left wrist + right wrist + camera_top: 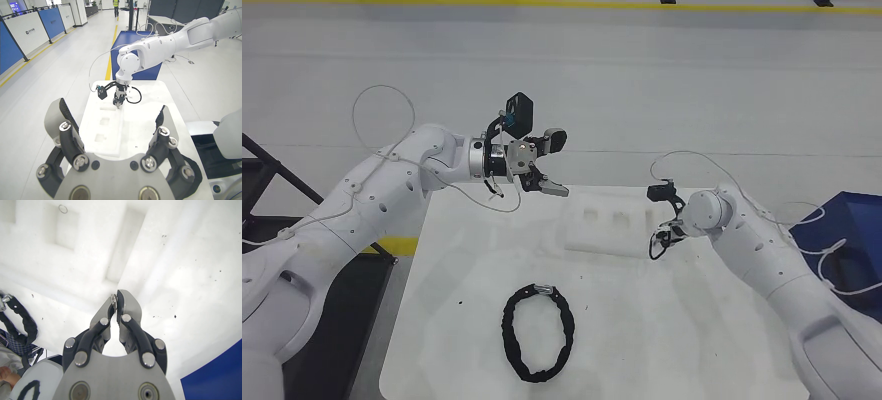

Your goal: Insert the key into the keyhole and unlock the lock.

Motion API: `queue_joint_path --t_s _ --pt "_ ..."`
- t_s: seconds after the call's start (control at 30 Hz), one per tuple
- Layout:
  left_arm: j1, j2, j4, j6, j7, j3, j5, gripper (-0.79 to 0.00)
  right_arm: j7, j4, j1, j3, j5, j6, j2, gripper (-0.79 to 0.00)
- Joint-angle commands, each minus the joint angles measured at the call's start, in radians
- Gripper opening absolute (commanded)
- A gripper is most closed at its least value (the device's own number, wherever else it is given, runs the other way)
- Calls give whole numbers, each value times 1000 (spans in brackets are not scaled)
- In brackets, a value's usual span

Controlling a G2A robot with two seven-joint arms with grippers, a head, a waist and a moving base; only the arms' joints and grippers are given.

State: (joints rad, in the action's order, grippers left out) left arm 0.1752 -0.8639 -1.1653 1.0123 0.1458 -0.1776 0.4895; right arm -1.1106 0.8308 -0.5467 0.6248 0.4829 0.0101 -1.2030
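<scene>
The right gripper point(115, 298) pinches a ring point(113, 300), but the key is hidden between the pads point(119, 306). The lock point(28, 323) is cut off by the edge of the right wrist view; in the top view its keyhole is too small to make out. In the left wrist view that gripper's load is too small to tell.

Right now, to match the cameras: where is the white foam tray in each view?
Top view: foam tray on the table's far half.
Left wrist view: foam tray beyond the open left gripper.
Right wrist view: foam tray ahead, recesses showing.
Shared landmark: right gripper at its edge, shut on a key ring.
</scene>
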Motion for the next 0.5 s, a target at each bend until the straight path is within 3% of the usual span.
queue_joint_path --t_s 0.0,0.23,0.47 --pt "0 0 0 0 0 0 0 0 -14 26 -3 10 13 -16 7 -785" --pt "0 0 0 0 0 0 0 0 -63 184 -48 80 70 -68 53 -785" --pt "0 0 0 0 0 0 0 0 -104 422 -165 241 62 -103 124 -785"
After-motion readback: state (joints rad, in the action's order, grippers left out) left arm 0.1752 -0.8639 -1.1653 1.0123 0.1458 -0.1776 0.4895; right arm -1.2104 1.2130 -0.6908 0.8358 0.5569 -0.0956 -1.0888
